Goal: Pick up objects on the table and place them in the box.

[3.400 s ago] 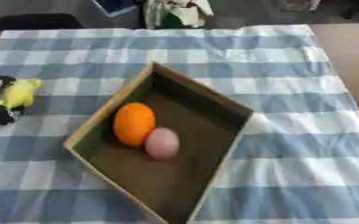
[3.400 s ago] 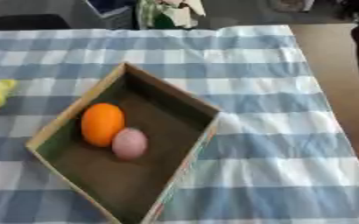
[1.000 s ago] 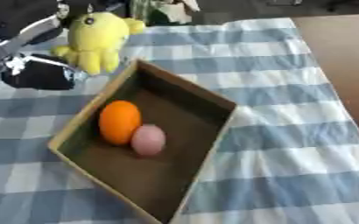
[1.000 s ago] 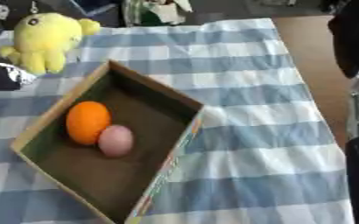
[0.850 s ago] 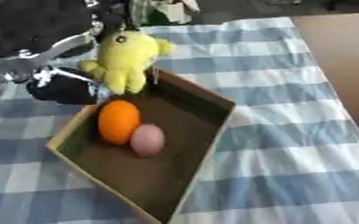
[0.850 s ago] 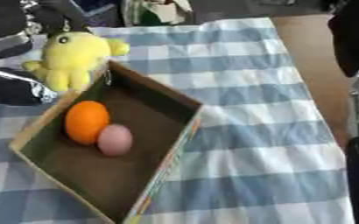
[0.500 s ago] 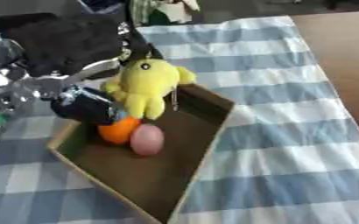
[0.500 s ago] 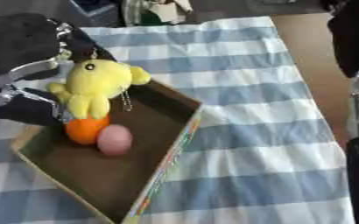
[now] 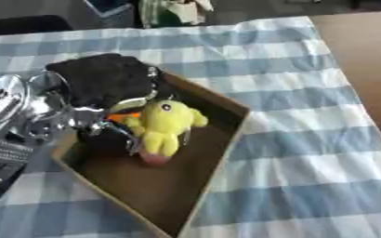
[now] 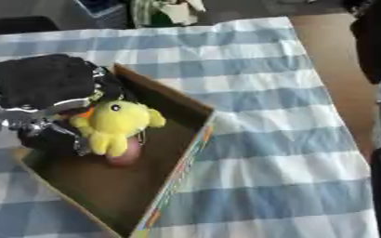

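Soft yellow plush toy (image 9: pixel 163 126) hangs inside the shallow cardboard box (image 9: pixel 214 153) above a pink ball (image 10: pixel 125 155). Left hand (image 9: pixel 104 95) reaches over the box rim, fingers curled around the plush.

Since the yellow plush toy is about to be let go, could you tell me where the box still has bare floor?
The near half of the box, between the yellow plush toy and the near corner, is bare. The far left end is crowded: the left hand, the toy, an orange object and a pink one sit together there.
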